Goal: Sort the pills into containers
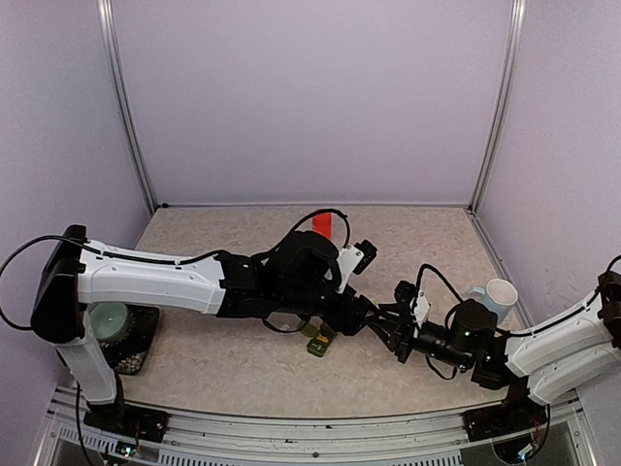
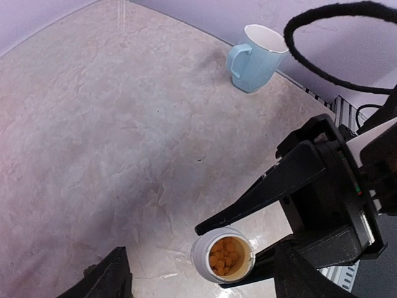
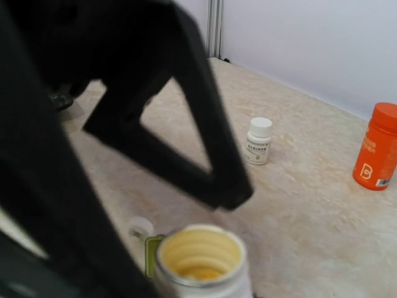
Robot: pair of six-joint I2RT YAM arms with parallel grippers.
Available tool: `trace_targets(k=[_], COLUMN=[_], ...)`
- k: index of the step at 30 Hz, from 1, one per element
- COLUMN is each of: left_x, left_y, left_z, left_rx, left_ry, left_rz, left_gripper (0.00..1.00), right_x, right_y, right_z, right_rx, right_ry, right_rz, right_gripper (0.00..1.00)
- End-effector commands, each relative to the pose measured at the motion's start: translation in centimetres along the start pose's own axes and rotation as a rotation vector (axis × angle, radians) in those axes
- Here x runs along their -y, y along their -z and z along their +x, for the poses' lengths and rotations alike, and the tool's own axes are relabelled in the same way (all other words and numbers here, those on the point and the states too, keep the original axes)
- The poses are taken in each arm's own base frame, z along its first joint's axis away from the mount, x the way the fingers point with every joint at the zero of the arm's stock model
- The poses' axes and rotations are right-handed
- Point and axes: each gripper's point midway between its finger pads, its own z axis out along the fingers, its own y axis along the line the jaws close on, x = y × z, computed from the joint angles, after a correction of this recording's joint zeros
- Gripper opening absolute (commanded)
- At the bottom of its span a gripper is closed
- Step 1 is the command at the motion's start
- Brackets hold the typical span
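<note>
Nearest first. The right jaws pinch an open white pill bottle [image 2: 198, 256] by its body, with the mouth turned up toward the left wrist camera. Orange pills [image 2: 224, 254] lie heaped inside. The left jaws stand spread, one finger on either side of that mouth in the left wrist view, and grip nothing that we can see.

Key relation: the containers [image 1: 319, 341], a green strip, lie on the desk [image 1: 223, 369] near the bottle, at its 9 o'clock in the top view. They sit mostly under the left arm [image 1: 155, 280]. From the right wrist only a green sliver shows, at 9 o'clock of the bottle's rim, with a loose white cap [image 3: 140, 226] just beyond it. Yellow shows inside the strip, so we judge at least one lid is up. Too much of the strip is hidden for us to fix its long axis.

Judgement: the left jaws are nearer to both pills and strip, and the right arm [image 1: 553, 348] acts as holder. Any transfer is short, from the bottle toward 9 o'clock.

Farther out, a small capped white bottle [image 3: 258, 141] stands upright at 12 o'clock. An orange bottle [image 3: 377, 147] stands at 2 o'clock, well apart. A pale blue mug [image 1: 495, 294] stands beside the right arm.
</note>
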Motion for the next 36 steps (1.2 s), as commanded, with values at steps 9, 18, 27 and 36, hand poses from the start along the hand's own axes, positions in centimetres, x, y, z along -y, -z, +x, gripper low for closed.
trace_targets(k=[9,18,27,36], left_x=[0.1,-0.4,-3.6,-9.8], left_y=[-0.9,-0.8,-1.3,-4.5], left_z=[0.6,0.3,0.7,3.0], left_rx=[-0.038,-0.023,-0.024,-0.093], left_ry=[-0.01,0.009,0.046,0.05], left_rz=[-0.002,-0.026,-0.132,-0.254], left_gripper=[0.34,0.24,0.23,0.23], right_x=[0.2,0.4,1.4,3.4], right_y=[-0.3,-0.6,-0.4,2.1], right_z=[-1.3,-1.0,0.2,0.7], right_rx=[0.02,0.0,-0.048,-0.074], right_ry=[-0.005,-0.013,-0.044,-0.12], right_rz=[0.003,0.018,0.075,0.186], right_gripper=[0.3,0.48,0.81,1.0])
